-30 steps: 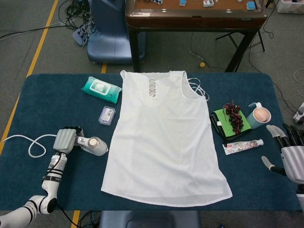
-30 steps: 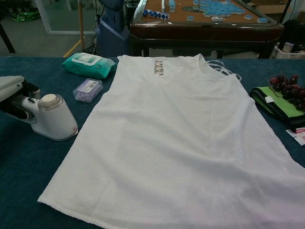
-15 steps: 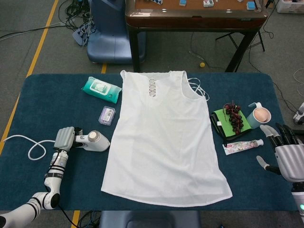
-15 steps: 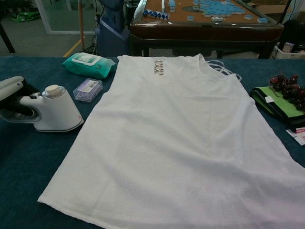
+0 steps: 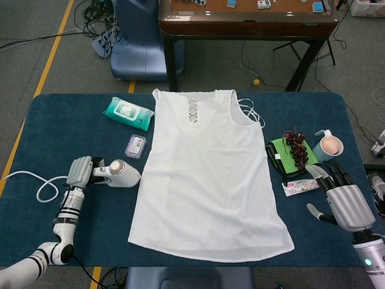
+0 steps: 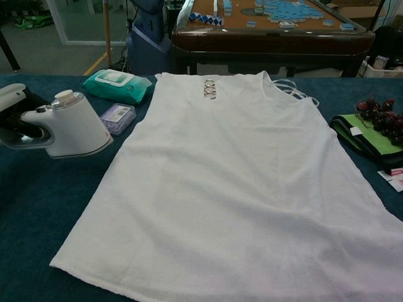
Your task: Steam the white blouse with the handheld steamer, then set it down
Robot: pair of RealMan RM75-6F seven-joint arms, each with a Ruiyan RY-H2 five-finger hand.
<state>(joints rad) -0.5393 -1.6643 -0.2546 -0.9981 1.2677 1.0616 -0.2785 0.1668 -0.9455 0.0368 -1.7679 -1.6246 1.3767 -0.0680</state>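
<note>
On the left side of the blue bench we see our left hand wrapped around the handle of the handheld steamer, its fingers closed on the grip. From the chest view the steamer sits just beside the left edge of the white blouse, its white body with the round cap on top tilted toward the cloth; we cannot tell whether its base touches the bench or is lifted off it. A white cord loops on the bench to the left of the hand.

Behind the steamer lie a small clear box and, further back, a green pack of wet wipes. The white blouse is spread flat across the middle of the bench, neckline away from us, hem toward the near edge, with thin straps trailing off its right shoulder.

To the right of the blouse we find a green cloth with a bunch of dark grapes on it, a tube lying in front of it, and a pale blue cup further right. Our right hand hovers near the bench's right front corner, palm down, fingers spread apart and holding nothing, its fingertips close to the tube.
</note>
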